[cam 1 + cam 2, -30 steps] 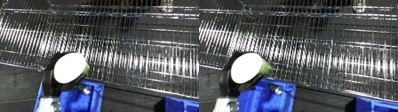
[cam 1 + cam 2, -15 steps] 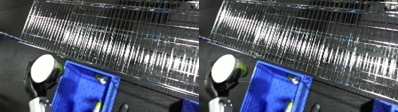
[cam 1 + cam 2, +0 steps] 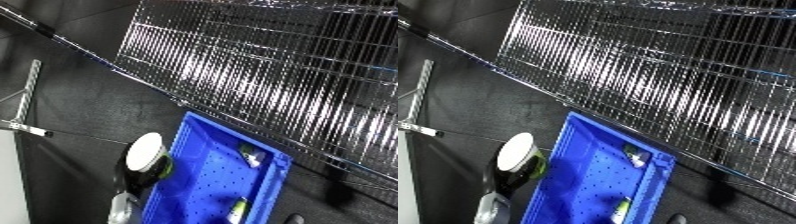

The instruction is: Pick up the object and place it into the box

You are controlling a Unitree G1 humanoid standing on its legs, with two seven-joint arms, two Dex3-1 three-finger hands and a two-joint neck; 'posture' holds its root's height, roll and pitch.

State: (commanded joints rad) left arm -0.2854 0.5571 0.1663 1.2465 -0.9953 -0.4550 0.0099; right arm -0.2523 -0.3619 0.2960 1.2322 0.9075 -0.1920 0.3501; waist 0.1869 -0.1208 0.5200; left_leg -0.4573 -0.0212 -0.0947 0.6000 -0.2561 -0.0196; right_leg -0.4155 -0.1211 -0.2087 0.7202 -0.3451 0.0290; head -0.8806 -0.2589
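1. The object (image 3: 145, 150), a round container with a white lid and a green-yellow band beneath, sits on top of the left hand (image 3: 135, 178), whose dark fingers curl up round its lower body to hold it.
2. It is held upright just to the left of the blue bin (image 3: 210, 188), beside the wall and not yet over the opening, so I judge it is being carried toward a drop.
3. Inside the bin, to the right of the fingers, lie small items (image 3: 250, 157).
4. Beyond stands a wire rack (image 3: 664, 85).
5. The right hand shows only a fingertip at the bottom edge of both views; the right eye view shows more dark floor (image 3: 469, 105) left of the fingers.
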